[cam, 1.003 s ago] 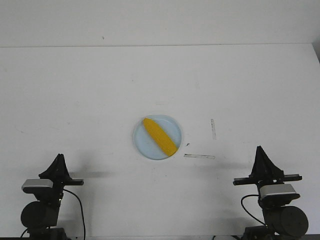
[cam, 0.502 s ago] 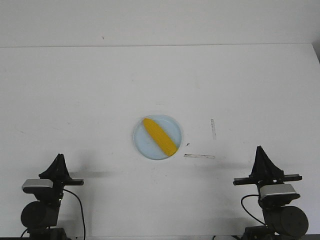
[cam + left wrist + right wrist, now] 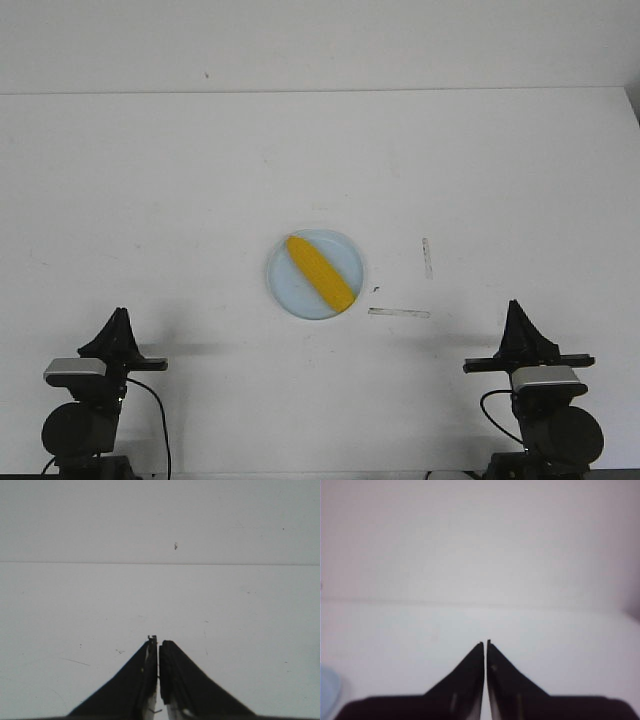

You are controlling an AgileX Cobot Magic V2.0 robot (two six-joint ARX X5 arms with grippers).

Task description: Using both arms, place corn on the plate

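Note:
The yellow corn (image 3: 319, 271) lies diagonally on the pale blue plate (image 3: 284, 283) in the middle of the white table, its lower end at the plate's front right rim. My left gripper (image 3: 119, 315) is shut and empty at the front left, far from the plate. My right gripper (image 3: 516, 306) is shut and empty at the front right. In the left wrist view the fingers (image 3: 158, 642) meet over bare table. In the right wrist view the fingers (image 3: 485, 643) meet too, and a sliver of the plate (image 3: 327, 690) shows at the picture's edge.
Two thin strips of tape lie on the table right of the plate, one upright (image 3: 427, 257) and one flat (image 3: 398, 313). The table's far edge (image 3: 320, 93) meets a white wall.
The right arm has moved down a little. The corn, the plate and the left arm have not moved.

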